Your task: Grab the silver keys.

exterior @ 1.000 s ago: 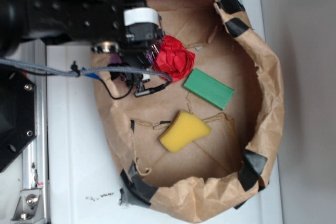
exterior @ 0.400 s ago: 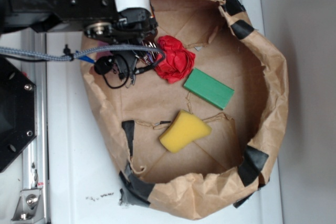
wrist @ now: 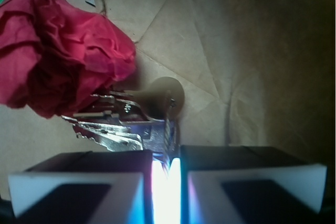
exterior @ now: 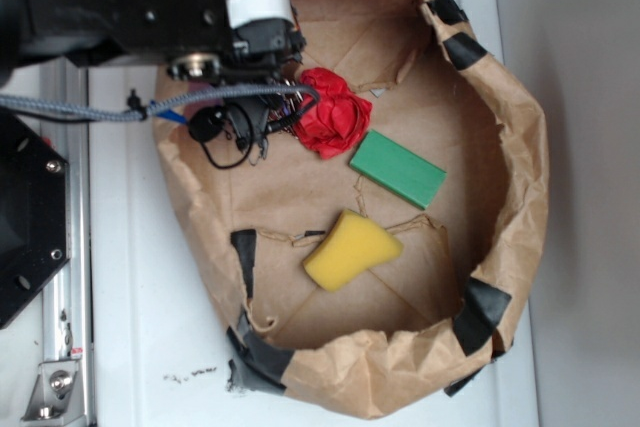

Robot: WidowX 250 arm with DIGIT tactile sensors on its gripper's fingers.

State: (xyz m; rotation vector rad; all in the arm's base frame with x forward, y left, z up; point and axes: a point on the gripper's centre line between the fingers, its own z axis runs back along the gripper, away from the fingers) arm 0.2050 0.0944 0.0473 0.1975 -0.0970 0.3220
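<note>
One bunch of silver keys (wrist: 123, 124) with one round brown tag (wrist: 163, 98) is clamped between the nearly closed gripper (wrist: 166, 169), touching one red paper ball (exterior: 330, 112). One green block (exterior: 397, 169) and one yellow sponge (exterior: 350, 249) lie apart in the paper bag (exterior: 520, 207).

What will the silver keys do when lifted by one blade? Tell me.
The silver keys are loose blades on a ring, so they would probably dangle and swing. Shiny metal may slip between the gripper pads. The round tag would likely hang free.
</note>
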